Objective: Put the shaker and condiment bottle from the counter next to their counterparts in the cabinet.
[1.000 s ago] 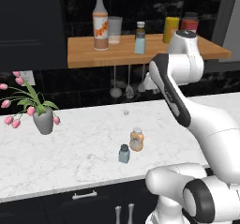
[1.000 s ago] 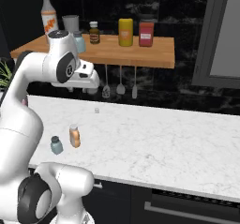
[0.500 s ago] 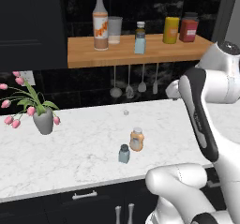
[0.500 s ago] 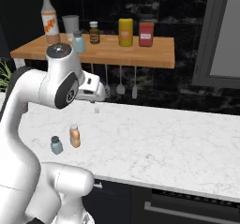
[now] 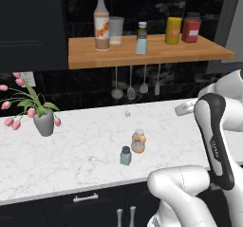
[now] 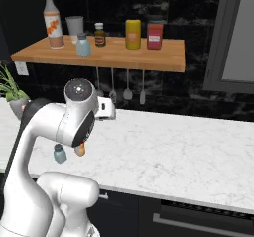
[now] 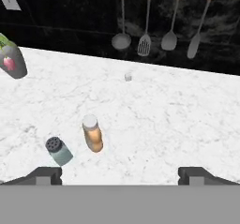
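The shaker (image 5: pixel 125 156) stands on the counter (image 5: pixel 85 150), pale blue with a dark cap. The squat orange condiment bottle (image 5: pixel 138 141) stands just behind and to the right of it, a small gap between them. In the hand view both lie ahead and left of my gripper (image 7: pixel 122 175), the shaker (image 7: pixel 59 151) and the bottle (image 7: pixel 92 133). The gripper hangs above the counter, open wide with nothing between its fingers. On the cabinet shelf (image 5: pixel 156 55) stand the counterparts: a tall orange-labelled bottle (image 5: pixel 101 24) and a pale blue shaker (image 5: pixel 141 44).
A grey vase of pink tulips (image 5: pixel 45 124) sits at the counter's left. Utensils (image 5: pixel 130 86) hang under the shelf. A glass (image 5: pixel 116 30), a small dark bottle (image 5: pixel 142 27), a yellow jar (image 5: pixel 173 30) and a red jar (image 5: pixel 191 30) share the shelf. Dark drawers (image 5: pixel 86 198) run below.
The arm has swung right and down, away from the shelf, and the hand now hangs over the counter. The jaws have gone from nearly shut to wide open.
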Motion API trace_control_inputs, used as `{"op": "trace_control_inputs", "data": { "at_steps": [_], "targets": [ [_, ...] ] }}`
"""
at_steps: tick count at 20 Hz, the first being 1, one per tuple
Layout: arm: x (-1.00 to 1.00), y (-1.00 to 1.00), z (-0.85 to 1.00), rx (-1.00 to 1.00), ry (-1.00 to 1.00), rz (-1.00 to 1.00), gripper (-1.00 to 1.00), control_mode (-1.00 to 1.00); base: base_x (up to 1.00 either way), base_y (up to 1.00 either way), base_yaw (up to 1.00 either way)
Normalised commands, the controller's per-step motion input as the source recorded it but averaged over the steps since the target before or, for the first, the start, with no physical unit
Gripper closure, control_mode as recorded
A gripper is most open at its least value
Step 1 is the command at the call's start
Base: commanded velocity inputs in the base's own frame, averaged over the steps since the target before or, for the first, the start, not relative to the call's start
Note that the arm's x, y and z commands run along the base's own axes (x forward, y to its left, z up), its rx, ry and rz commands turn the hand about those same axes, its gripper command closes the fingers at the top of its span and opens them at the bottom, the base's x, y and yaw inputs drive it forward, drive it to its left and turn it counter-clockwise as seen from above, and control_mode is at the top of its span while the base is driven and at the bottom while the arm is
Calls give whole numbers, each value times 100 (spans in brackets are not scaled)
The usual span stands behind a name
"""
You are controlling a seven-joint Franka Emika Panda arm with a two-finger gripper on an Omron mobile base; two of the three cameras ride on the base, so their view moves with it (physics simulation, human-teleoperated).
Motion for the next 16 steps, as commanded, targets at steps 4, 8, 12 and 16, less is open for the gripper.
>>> {"op": "trace_control_inputs", "data": {
  "at_steps": [4,8,12,16],
  "targets": [
    [0,-13,-39,0,-1,39,-100,-100,0,0,0],
    [16,-11,-37,0,0,48,-100,-100,0,0,0],
    [6,-28,-32,2,-1,46,-100,-100,0,0,0],
    [0,-17,-25,10,-9,52,-100,-100,0,0,0]
  ]
}}
